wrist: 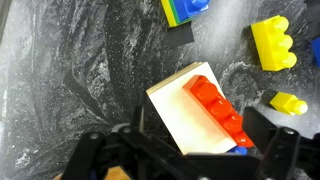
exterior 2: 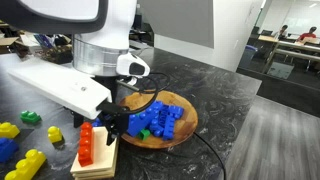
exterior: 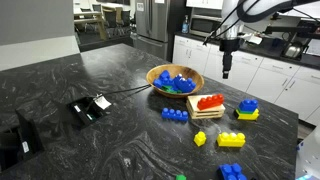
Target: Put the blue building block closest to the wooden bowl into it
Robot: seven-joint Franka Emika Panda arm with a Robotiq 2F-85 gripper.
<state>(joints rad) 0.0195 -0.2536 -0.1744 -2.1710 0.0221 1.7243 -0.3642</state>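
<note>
The released, empty gripper [exterior: 227, 72] hangs right of the round, light-brown wooden bowl [exterior: 199, 80], while the long all-blue studded plastic brick [exterior: 175, 114] lies nearer and left of it, lengthwise left-to-right.

Item: Robotiq gripper [exterior: 227, 68], hanging fingers-down above a dark marbled countertop [exterior: 120, 140], holding nothing; finger spread too small to read.
- Below it, toward picture-left: wooden bowl [exterior: 152, 80] holding a heap of blue bricks [exterior: 178, 80].
- Lower, almost beneath: red brick [exterior: 210, 101] on a pale wooden block [exterior: 206, 112].
- Just beyond that, farther picture-left: blue building block [exterior: 175, 114], flat on the counter, apart from the bowl.
- Beneath, slightly picture-right: blue-on-yellow stack [exterior: 247, 109].
- Nearer the camera: small yellow brick [exterior: 200, 138], larger yellow brick [exterior: 232, 140].
</note>
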